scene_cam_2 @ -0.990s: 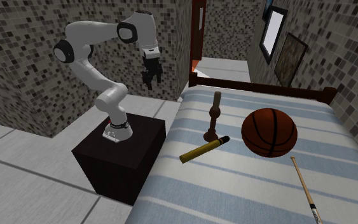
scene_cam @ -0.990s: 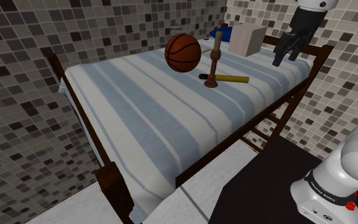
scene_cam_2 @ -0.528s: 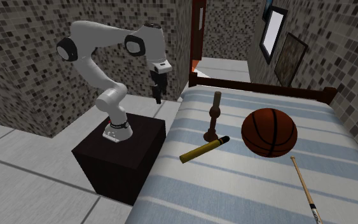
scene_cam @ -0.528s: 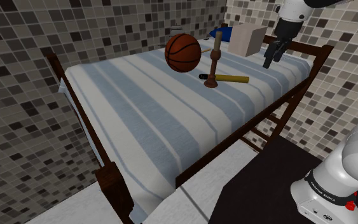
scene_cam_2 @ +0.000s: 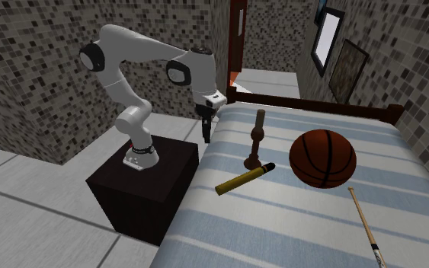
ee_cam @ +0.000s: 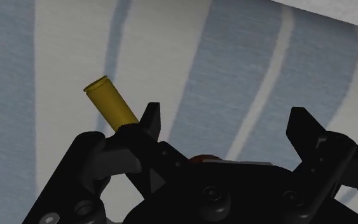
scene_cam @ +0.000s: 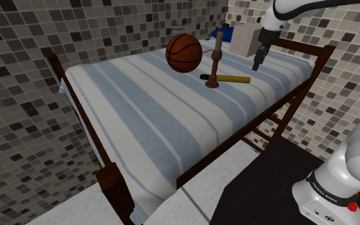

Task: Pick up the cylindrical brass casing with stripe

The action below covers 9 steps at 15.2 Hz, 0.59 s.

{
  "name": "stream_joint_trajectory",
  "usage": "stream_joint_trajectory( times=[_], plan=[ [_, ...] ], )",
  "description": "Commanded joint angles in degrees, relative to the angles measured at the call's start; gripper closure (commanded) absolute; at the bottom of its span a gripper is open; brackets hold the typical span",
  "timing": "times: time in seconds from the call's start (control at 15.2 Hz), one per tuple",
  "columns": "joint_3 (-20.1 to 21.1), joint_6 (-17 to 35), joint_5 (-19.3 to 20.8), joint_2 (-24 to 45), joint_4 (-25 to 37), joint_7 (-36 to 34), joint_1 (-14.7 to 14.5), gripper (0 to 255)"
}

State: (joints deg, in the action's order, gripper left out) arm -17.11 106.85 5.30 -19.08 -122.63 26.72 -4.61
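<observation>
One black gripper [scene_cam: 256,64], its two fingers spread wide and holding nothing, hangs above the striped bed [scene_cam: 140,115], near the edge that faces the robot's stand [scene_cam_2: 152,190]. Its target, a brass casing [scene_cam: 229,79] with a dark band at one end, lies flat on the cover with the dark end at the foot of a brown candlestick [scene_cam: 217,61]. The open brass end points away from the candlestick, toward the gripper. From the wrist, the casing runs slantwise and passes behind one finger [ee_cam: 151,121] rather than between the pair. The gripper likely needs a shift toward the candlestick and a turn across the casing's length before descending. A basketball [scene_cam: 184,53] sits beyond the candlestick. Small lettering on the arm's base [scene_cam: 328,192] is too fine to read.
</observation>
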Motion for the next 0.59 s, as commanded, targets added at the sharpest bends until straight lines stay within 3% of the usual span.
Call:
stream_joint_trajectory(
  times=[0.0, 0.53],
  plan=[
    [-1.6, 2.12, -1.09, 4.98, 2.56, 4.89, -0.79, 0],
    [-4.39, 5.48, -8.1, 24.28, 16.23, 23.2, -1.16, 0]
  ],
)
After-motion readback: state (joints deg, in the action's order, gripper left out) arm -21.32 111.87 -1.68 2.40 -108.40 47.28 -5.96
